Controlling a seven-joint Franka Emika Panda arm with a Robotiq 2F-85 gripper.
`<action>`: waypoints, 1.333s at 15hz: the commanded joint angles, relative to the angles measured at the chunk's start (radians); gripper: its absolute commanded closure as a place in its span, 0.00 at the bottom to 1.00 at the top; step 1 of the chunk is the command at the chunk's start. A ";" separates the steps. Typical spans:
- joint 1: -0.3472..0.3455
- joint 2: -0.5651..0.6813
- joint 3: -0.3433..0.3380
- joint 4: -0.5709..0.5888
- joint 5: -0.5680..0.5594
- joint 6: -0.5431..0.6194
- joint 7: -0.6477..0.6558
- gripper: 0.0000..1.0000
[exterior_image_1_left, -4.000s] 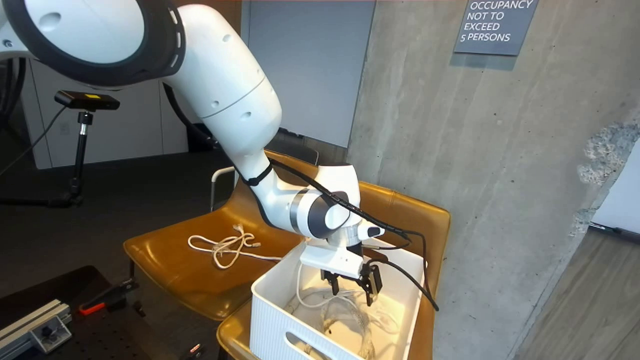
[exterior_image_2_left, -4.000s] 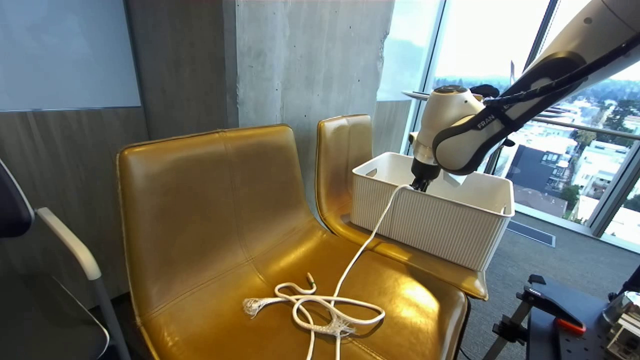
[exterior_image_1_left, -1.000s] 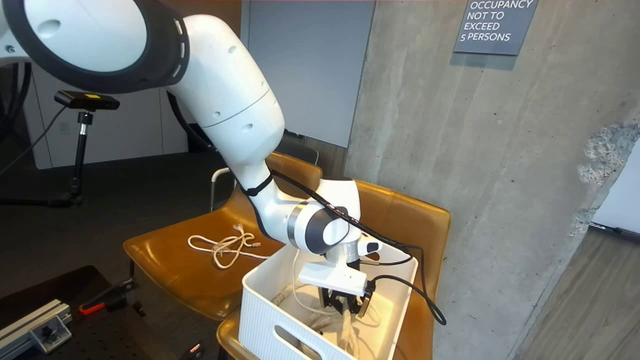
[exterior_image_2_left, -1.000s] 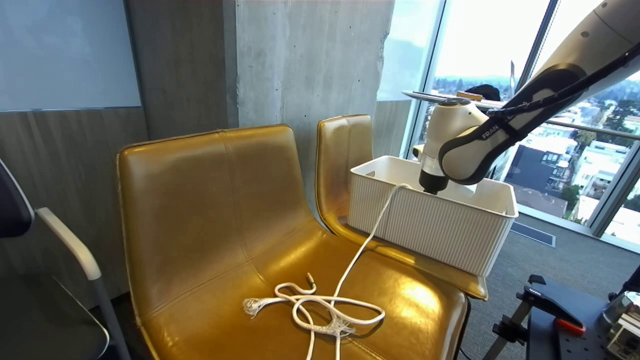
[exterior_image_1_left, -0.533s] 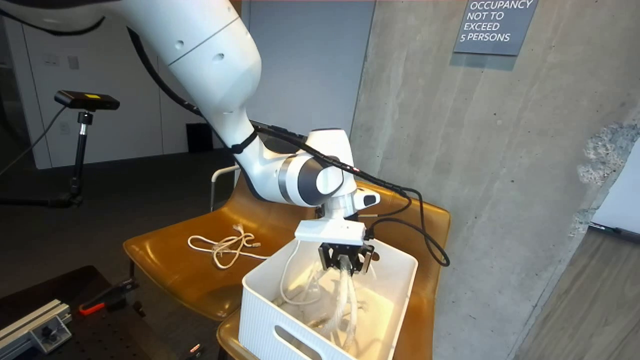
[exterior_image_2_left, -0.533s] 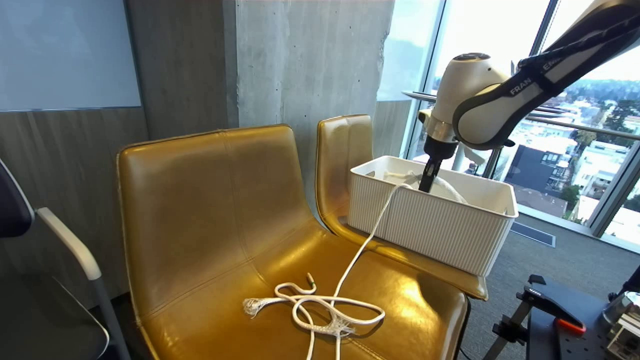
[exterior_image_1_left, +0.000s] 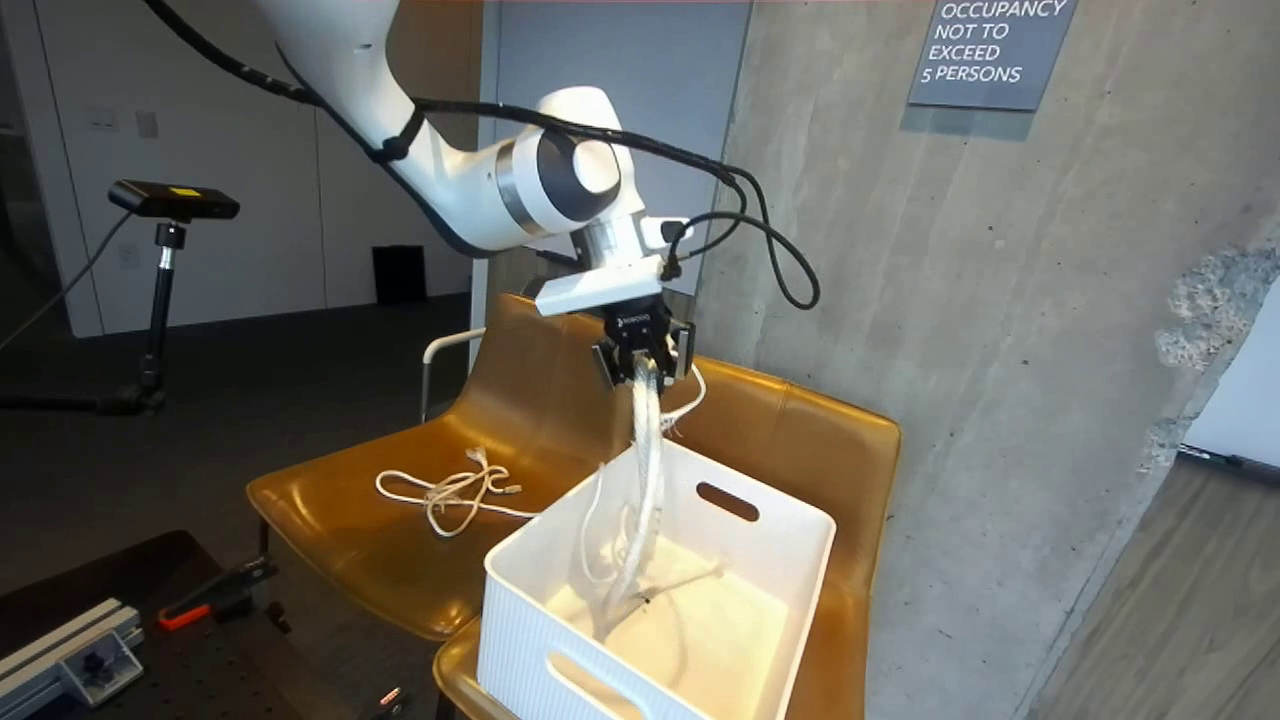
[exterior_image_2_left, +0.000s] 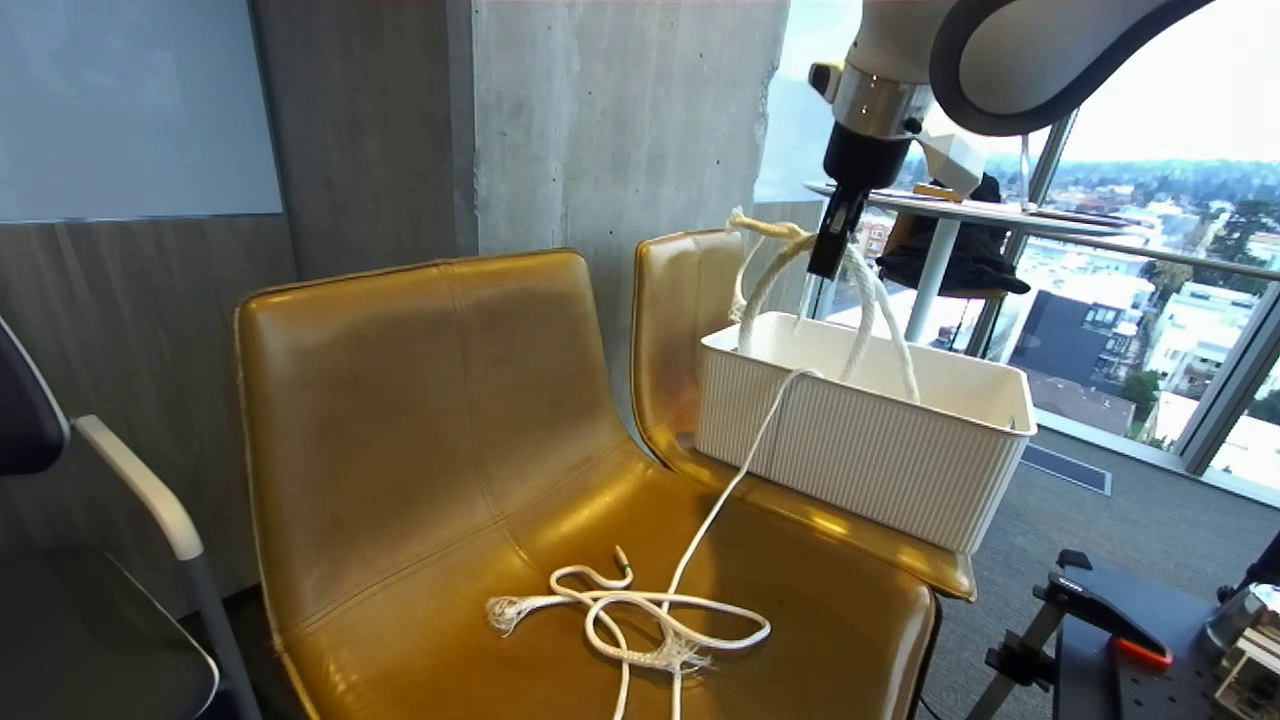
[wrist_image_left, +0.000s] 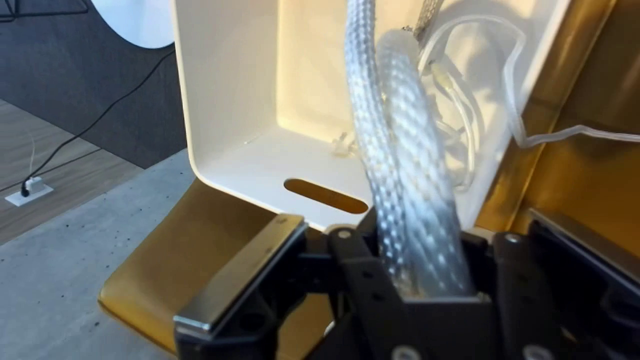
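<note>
On a tan chair (exterior_image_1_left: 850, 450), the rim of a bin (exterior_image_1_left: 525, 630) is well cleared by the gripper (exterior_image_1_left: 647, 374), clamped on rope (exterior_image_1_left: 650, 440) hanging partly inside; an outlet (wrist_image_left: 29, 196) is seen only in the wrist view.

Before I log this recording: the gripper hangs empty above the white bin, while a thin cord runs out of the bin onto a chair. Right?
Not quite: the gripper isn't empty; it is shut on a thick rope, as the wrist view shows. It does hang above the white bin, and a thin cord does run out of it onto a chair.
</note>
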 joint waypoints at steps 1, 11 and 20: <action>0.075 -0.091 0.063 0.046 -0.054 -0.161 0.075 1.00; 0.291 0.048 0.286 0.518 -0.065 -0.549 0.268 1.00; 0.491 0.389 0.296 0.834 -0.004 -0.602 0.416 1.00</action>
